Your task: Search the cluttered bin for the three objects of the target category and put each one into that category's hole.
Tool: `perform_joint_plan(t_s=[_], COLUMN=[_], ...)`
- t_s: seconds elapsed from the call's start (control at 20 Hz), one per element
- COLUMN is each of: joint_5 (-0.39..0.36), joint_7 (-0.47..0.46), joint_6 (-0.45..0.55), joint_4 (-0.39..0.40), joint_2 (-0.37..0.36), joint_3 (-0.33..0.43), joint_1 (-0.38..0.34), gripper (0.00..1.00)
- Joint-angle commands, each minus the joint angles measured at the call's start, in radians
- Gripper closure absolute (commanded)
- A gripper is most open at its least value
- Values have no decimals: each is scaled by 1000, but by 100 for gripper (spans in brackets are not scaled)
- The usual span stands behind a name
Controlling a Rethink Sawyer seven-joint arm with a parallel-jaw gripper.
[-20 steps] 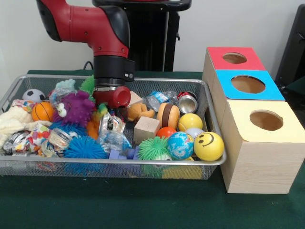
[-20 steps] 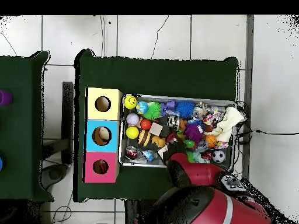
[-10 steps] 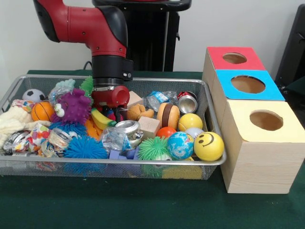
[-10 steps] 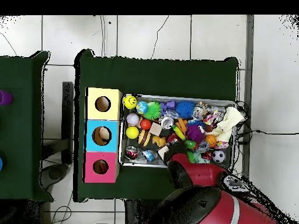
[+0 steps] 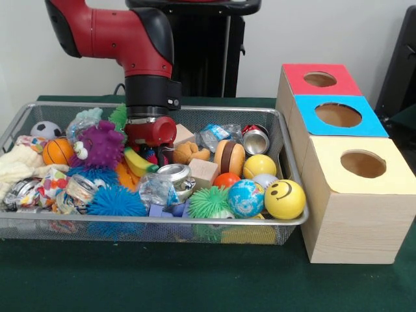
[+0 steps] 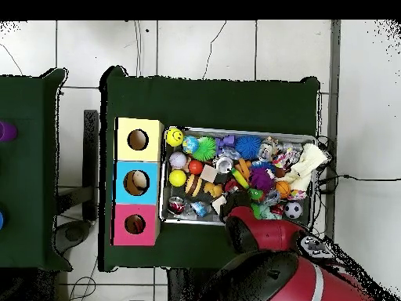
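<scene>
Pincer (image 5: 151, 155) low in the wire bin (image 5: 214, 223), tips buried among toys so grip state cannot be told; crushed can (image 5: 174, 174) just beside it, likely digging for targets.

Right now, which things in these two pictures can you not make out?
- Gripper: the jaws are hidden in the front view by the toys, in the overhead view by the arm, so open or shut is unknown.
- Bin bottom: covered by clutter in both views.
- Box insides: dark behind the holes.
- Small wrapped items at the bin's end: too small overhead.
</scene>
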Motion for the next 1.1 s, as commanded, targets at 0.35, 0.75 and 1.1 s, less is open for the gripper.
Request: perform_joint_plan(t_s=[0.35,0.75,1.1], joint_5=[100,200,240], joint_7=[23,31,56], joint_6=[495,653,654], joint_4=[135,174,153], joint_2=[-75,-201,-189], joint_3=[35,69,59], joint_1=[-7,45,93], gripper=[0,0,0])
